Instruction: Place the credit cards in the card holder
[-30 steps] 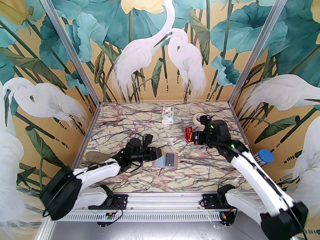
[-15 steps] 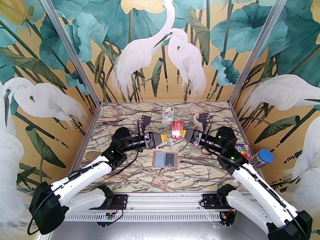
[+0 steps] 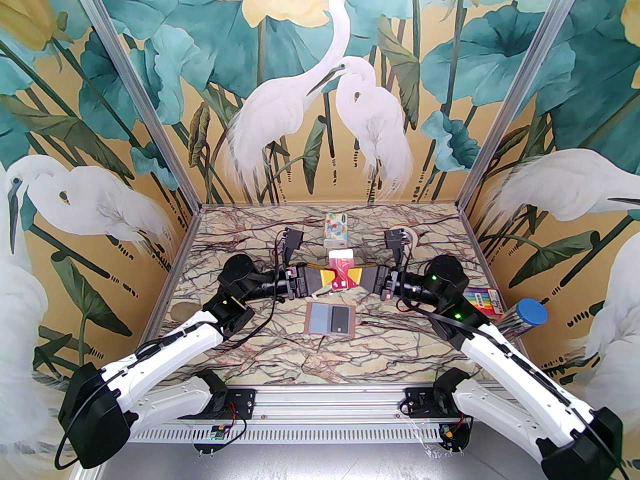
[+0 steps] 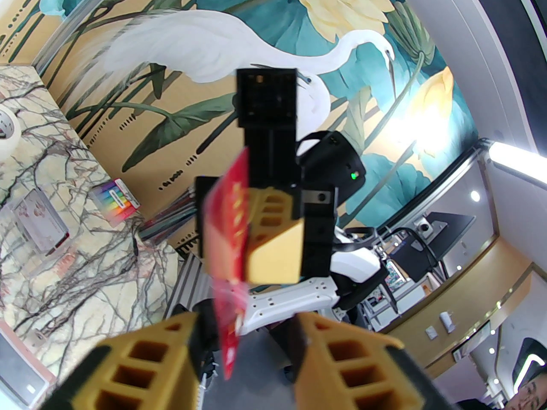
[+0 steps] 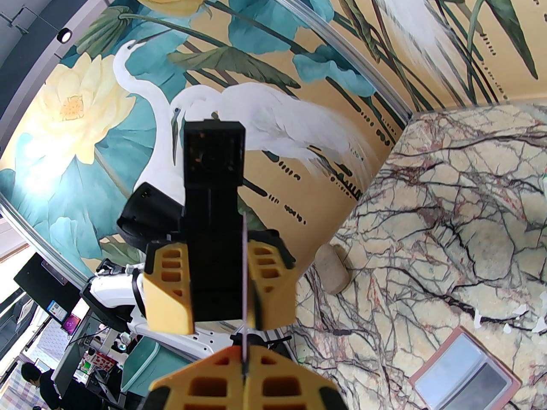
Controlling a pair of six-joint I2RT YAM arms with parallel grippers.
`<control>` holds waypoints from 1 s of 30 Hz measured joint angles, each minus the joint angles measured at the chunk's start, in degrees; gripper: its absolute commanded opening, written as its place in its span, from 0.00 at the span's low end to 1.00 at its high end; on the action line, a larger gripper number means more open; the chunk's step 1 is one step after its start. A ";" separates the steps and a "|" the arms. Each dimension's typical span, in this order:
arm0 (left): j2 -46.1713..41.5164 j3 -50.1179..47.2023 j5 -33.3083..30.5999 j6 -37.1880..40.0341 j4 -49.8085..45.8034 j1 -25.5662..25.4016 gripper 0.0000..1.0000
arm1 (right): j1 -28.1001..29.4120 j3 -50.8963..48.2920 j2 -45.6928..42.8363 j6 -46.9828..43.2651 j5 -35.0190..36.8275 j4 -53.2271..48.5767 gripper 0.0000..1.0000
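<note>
A red and white credit card (image 3: 342, 272) hangs in the air above the table's middle, my right gripper (image 3: 358, 278) shut on its right end. In the right wrist view its thin edge (image 5: 244, 271) rises from my shut fingers (image 5: 205, 385). My left gripper (image 3: 327, 278) faces it, open, and the card's free end (image 4: 226, 237) reaches in between its yellow fingers (image 4: 141, 357). The pink card holder (image 3: 311, 329) lies open flat on the table below them, pale blue lining on the left, a dark card (image 3: 340, 320) on its right half.
A patterned tissue pack (image 3: 336, 230) stands at the back, a tape roll (image 3: 410, 234) behind my right wrist. A striped coloured pack (image 3: 484, 300) and a blue-lidded container (image 3: 531, 313) sit at the right edge, a clear plastic box (image 4: 38, 224) near them, a flat tan oval (image 3: 192, 313) at the left.
My left gripper rose from the card holder. My right gripper lifted the red card off the table and carried it left, in between the left gripper's fingers.
</note>
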 measured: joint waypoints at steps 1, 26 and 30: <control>0.07 -0.02 0.07 0.02 -0.04 0.00 0.26 | 0.13 0.00 0.24 -0.02 -0.13 -0.02 0.00; -2.36 -0.76 5.40 0.55 -2.47 0.33 0.00 | 0.63 6.64 -0.98 -11.13 -7.48 -15.39 0.20; -2.71 -0.76 6.78 0.79 -3.54 0.33 0.00 | 0.63 6.80 -1.03 -11.47 -8.61 -15.61 0.18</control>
